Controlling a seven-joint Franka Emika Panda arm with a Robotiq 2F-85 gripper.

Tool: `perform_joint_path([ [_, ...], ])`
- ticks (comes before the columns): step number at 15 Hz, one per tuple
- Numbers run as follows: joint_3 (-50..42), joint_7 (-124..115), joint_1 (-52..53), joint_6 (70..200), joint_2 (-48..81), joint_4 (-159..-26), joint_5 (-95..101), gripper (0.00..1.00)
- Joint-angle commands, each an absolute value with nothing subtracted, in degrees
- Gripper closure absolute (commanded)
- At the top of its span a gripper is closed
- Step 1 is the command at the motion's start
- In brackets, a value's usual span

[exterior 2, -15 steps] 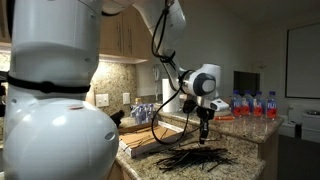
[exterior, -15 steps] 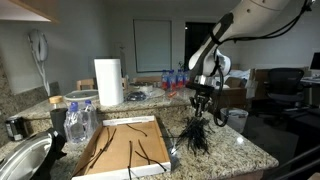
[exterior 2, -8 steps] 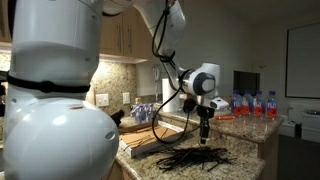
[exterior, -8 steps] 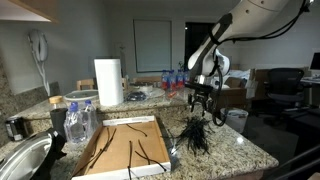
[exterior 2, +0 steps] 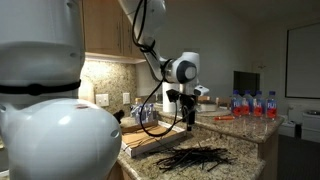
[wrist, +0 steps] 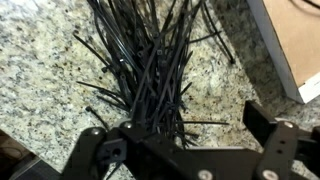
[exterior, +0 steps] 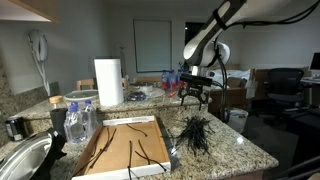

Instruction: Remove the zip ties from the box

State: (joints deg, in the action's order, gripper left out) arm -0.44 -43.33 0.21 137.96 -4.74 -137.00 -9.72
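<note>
The zip ties [exterior: 193, 133] lie as a spiky black bunch on the granite counter, just beside the box [exterior: 120, 140]. The box is a shallow tray with a brown bottom and low white sides. A few thin black strips [exterior: 137, 151] lie inside it. My gripper [exterior: 195, 98] hangs open a little above the bunch, holding nothing. In the wrist view the bunch [wrist: 150, 60] fans out ahead of my gripper [wrist: 185, 140], with a corner of the box [wrist: 300, 40] at upper right. The bunch [exterior 2: 195, 158] and the gripper [exterior 2: 188, 120] above it also show from the opposite side.
A paper towel roll [exterior: 108, 82] stands behind the box. A clear plastic container [exterior: 78, 120] sits beside the box, with a metal pot lid [exterior: 25, 160] further along. Water bottles [exterior: 172, 77] line the back of the counter. The counter edge runs close to the bunch.
The jaws have opened and let go of the bunch, which now rests on the counter. The gripper has risen and drawn back slightly above it.
</note>
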Motion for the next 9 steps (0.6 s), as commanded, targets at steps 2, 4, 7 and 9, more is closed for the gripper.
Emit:
perform_joint_path([
  [2, 3.67, -40.19, 2.38, 128.29, -10.78, -137.64, -4.95, 0.00],
  [4, 5.28, -38.01, 3.67, 122.53, -11.65, -135.79, -4.93, 0.00],
  [7, 7.18, -34.44, 5.02, 113.21, -11.41, -131.62, -4.34, 0.00],
  [9, 8.67, -32.78, 5.79, 107.20, -10.70, -128.37, -2.83, 0.00],
])
